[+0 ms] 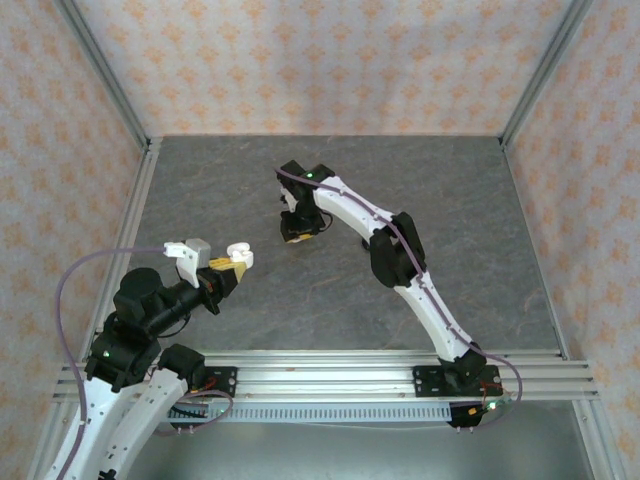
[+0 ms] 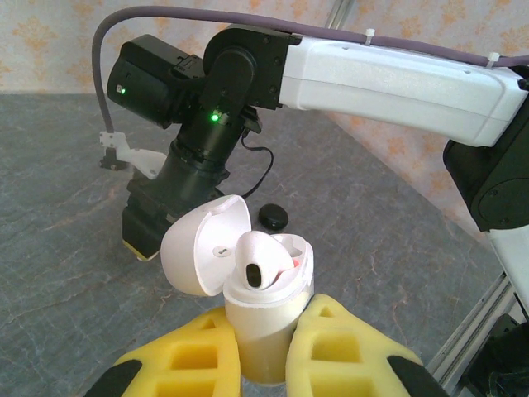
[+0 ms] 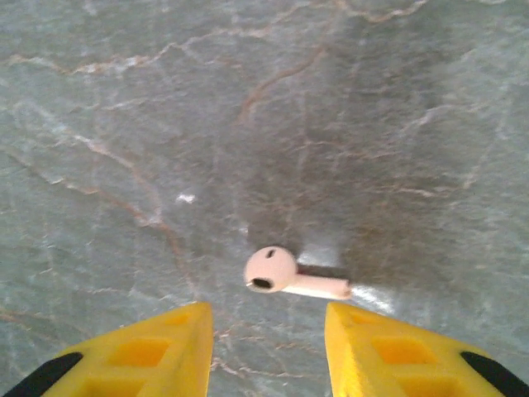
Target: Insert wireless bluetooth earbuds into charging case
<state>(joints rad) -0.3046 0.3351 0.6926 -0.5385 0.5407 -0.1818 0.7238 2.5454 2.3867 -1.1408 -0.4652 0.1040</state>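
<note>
Above the grey desk (image 3: 124, 124), the right hand (image 3: 264, 331) hung spread over a loose white earbud (image 3: 285, 275) that a skewed pinch might flick away, the left hand (image 2: 269, 351) clamping the open charging case (image 2: 266, 313).

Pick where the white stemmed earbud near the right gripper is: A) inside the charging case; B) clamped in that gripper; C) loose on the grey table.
C: the white stemmed plastic earbud lies on the grey marbled table ahead of the open right gripper, untouched; the left gripper holds the white charging case.
</note>
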